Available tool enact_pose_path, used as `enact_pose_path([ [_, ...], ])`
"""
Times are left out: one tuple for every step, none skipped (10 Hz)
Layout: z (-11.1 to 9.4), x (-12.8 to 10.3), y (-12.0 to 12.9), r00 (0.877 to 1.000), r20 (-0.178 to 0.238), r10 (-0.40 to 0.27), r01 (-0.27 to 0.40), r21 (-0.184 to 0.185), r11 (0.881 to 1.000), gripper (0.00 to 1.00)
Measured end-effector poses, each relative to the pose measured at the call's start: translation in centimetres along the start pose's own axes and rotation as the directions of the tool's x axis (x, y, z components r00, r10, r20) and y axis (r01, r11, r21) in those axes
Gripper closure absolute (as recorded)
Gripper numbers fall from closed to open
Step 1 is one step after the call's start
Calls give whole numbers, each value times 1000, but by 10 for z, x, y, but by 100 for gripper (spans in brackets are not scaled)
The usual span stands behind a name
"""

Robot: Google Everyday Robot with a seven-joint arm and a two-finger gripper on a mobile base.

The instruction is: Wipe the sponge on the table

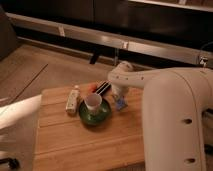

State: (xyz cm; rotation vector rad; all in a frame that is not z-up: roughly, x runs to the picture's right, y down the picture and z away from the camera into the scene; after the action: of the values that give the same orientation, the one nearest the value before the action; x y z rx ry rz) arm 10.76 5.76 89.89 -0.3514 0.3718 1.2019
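Note:
The sponge (121, 104), a small blue-grey pad, lies flat on the light wooden table (75, 140), just right of the green bowl. My gripper (118, 96) points down at the end of the large white arm that reaches in from the right. It sits right over the sponge's far edge and hides part of it. I cannot make out whether it touches the pad.
A green bowl (91, 116) with a white cup (93, 102) in it stands mid-table. A white bottle (73, 98) lies to its left. A black striped object (103, 87) and something small and red sit at the back edge. My white arm (175, 110) covers the table's right side.

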Motion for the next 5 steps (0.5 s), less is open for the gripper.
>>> enact_pose_path([
  [3,6,0,1000,-8,16,-16,-5,1000,33],
  [6,9,1,1000,-11,28,-28,-15,999,26],
  [11,10,5,999,-9,37,-37,-31,999,20],
  [16,9,10,999,-10,39,-39,-45,998,20],
  [18,8,12,999,-9,34,-34,-51,998,20],
])
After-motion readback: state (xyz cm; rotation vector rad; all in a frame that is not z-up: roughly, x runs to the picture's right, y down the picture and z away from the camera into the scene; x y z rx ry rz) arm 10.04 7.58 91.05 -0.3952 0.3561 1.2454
